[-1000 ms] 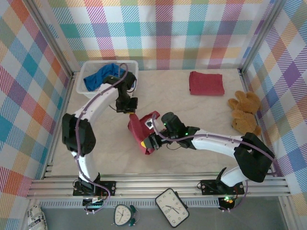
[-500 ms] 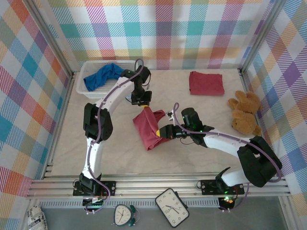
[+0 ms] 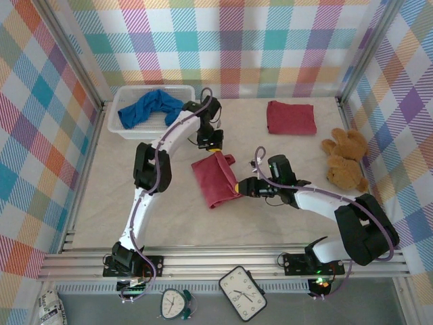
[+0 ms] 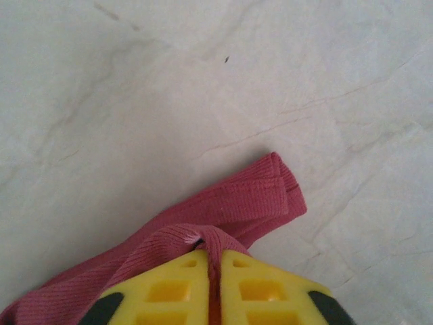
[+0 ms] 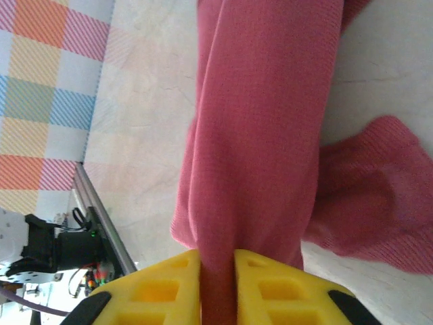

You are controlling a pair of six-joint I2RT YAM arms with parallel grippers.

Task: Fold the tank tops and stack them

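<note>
Both claws have hold of the same dark red tank top. The left claw is clenched on its far corner. Seen from that wrist, the yellow fingers stand almost together with a ridge of ribbed cloth pinched between them, and a strap end lies flat on the table just ahead of the tips.

The right claw grasps the top's right-hand edge. Its own fingers are closed on a fold that runs straight away from the tips.

The top lies spread on the table between the two claws, just on the near side of the left one and directly left of the right one. Its long axis runs from the left claw back toward the arm bases, leaning a little. The strapped end is the far one, with a strap loop poking out to the right beside the left claw.

A folded tank top, also dark red, lies well beyond the right claw near the back wall. A blue tank top sits crumpled in the white basket, off to the left of the left claw. A teddy bear lies out to the right of the right claw.
</note>
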